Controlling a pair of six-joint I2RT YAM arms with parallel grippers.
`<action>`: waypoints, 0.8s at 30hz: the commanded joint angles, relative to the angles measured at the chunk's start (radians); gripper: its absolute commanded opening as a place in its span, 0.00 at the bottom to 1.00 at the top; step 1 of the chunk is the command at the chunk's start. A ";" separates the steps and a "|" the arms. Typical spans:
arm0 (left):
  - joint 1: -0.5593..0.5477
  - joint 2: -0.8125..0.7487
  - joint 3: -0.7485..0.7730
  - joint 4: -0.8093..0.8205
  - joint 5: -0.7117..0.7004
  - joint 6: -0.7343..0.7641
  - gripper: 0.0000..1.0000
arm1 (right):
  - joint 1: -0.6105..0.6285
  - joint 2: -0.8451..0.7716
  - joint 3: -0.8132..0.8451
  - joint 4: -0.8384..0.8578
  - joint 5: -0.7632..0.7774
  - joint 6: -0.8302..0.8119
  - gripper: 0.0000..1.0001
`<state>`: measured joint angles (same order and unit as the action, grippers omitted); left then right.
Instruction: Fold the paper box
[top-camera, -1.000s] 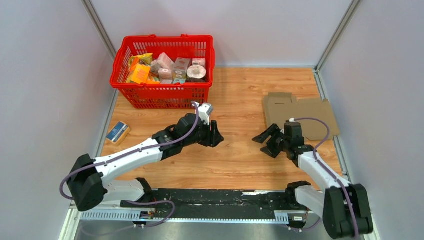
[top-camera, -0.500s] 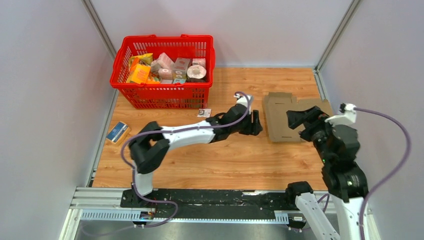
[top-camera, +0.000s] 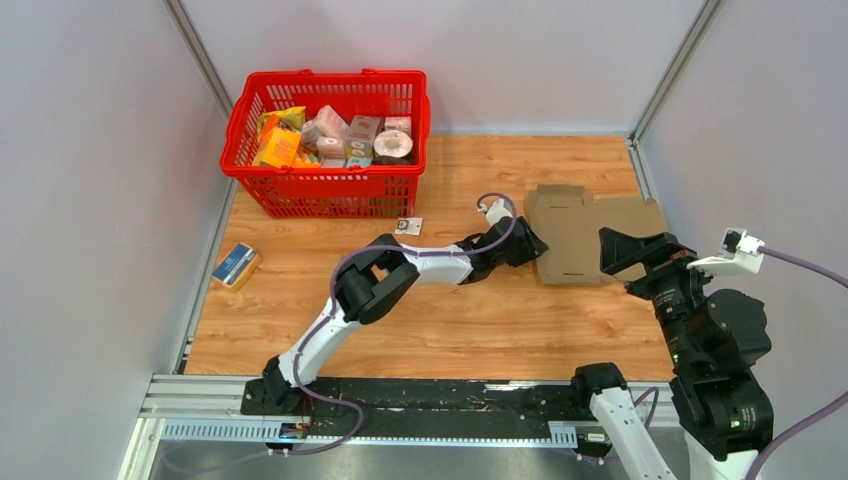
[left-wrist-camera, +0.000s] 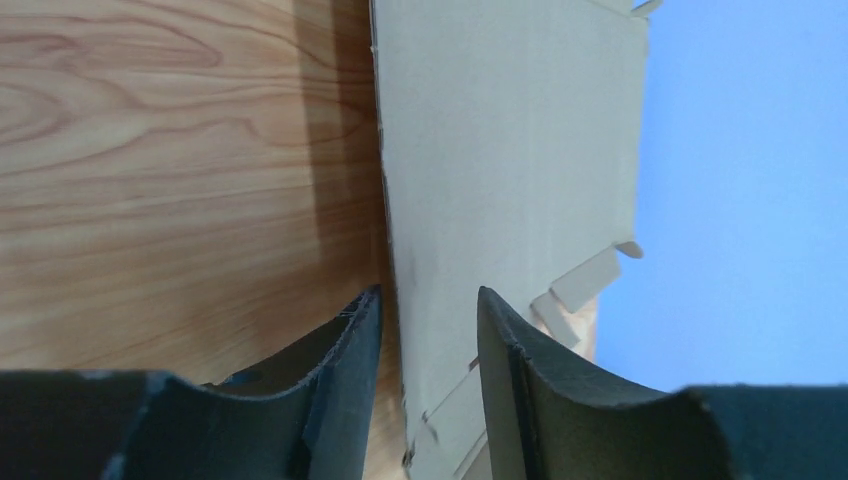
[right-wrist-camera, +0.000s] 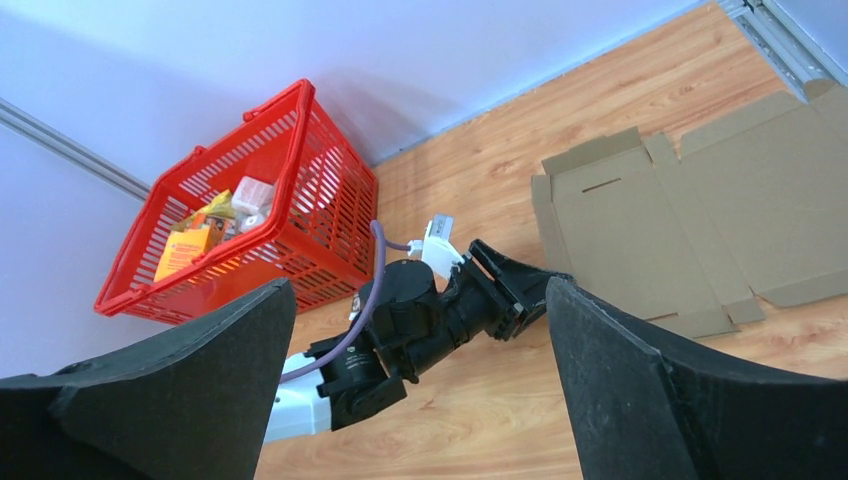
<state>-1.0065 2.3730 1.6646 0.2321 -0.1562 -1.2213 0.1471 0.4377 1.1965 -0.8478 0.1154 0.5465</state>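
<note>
**A:** Starting from the left, what is there?

**B:** One blue-and-tan packet (top-camera: 236, 264) is lying near the table (top-camera: 470, 320) edge. One red basket (top-camera: 262, 185) is sitting far-left, holding groceries.

**A:** And the left gripper (top-camera: 532, 243)?

**B:** It is reaching across at the cardboard's left edge. Its fingers are standing partly apart and gripping nothing. In the wrist view the edge is running between them, but I cannot tell whether they are touching it.

**A:** Where is the paper box (top-camera: 580, 232)?

**B:** One die-cut sheet is lying flat on the table, right of centre. No flap is standing up.

**A:** And the right gripper (top-camera: 632, 250)?

**B:** It is hovering over the sheet's near right part, spread wide and carrying nothing.

**A:** How far along is the task?

**B:** I'd say it is only beginning. Every fold is waiting to be made.
</note>
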 joint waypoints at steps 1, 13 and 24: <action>-0.001 0.109 0.056 0.231 0.076 -0.145 0.45 | -0.003 -0.001 -0.032 0.030 -0.028 -0.022 0.99; 0.104 -0.111 -0.254 0.383 0.282 0.064 0.00 | -0.001 0.224 -0.110 0.029 -0.442 -0.106 1.00; 0.249 -0.797 -0.551 -0.533 0.549 0.831 0.00 | 0.156 0.441 -0.115 0.078 -0.482 -0.252 1.00</action>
<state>-0.7319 1.7737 1.1038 0.1913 0.3145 -0.8188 0.2207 0.8471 1.0348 -0.8333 -0.3275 0.3851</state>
